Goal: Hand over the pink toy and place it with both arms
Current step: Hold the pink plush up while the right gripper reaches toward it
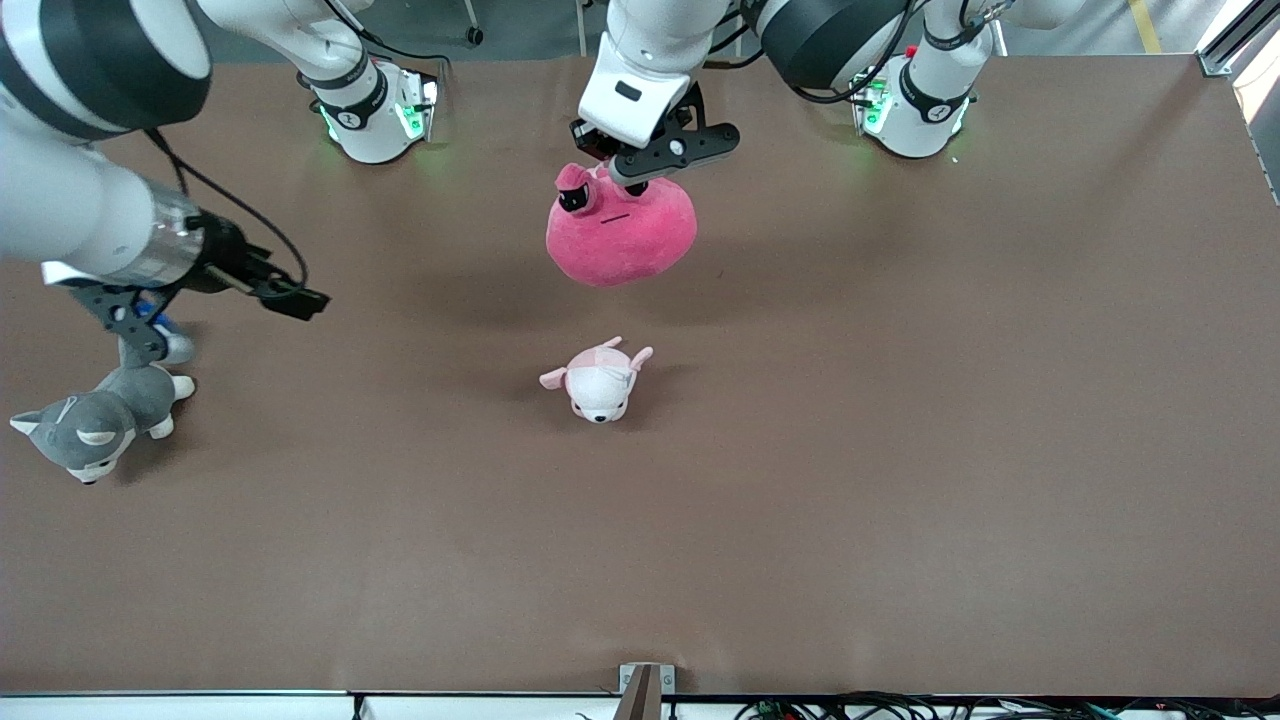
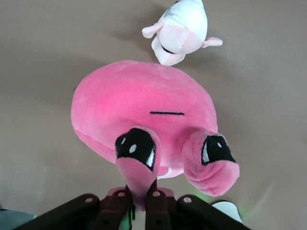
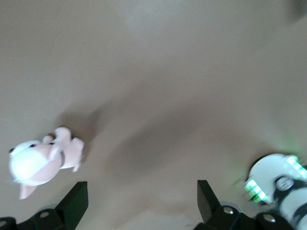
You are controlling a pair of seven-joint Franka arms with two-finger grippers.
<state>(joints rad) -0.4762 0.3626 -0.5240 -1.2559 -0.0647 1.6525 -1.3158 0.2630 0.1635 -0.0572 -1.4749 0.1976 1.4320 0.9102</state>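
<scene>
The pink toy (image 1: pixel 620 235) hangs in the air over the middle of the table, toward the robots' bases. My left gripper (image 1: pixel 622 165) is shut on one of its eye stalks from above. In the left wrist view the fingers (image 2: pixel 142 201) pinch that stalk, and the pink toy (image 2: pixel 144 110) hangs below with its eyes and line mouth showing. My right gripper (image 1: pixel 215 315) is open and empty, held up over the right arm's end of the table. It also shows open in the right wrist view (image 3: pixel 141 191).
A small white plush puppy (image 1: pixel 598 385) lies on the table, nearer the front camera than the hanging toy; it also shows in both wrist views (image 2: pixel 180 31) (image 3: pixel 41 163). A grey-and-white husky plush (image 1: pixel 95 425) lies at the right arm's end, off to the side of the right gripper.
</scene>
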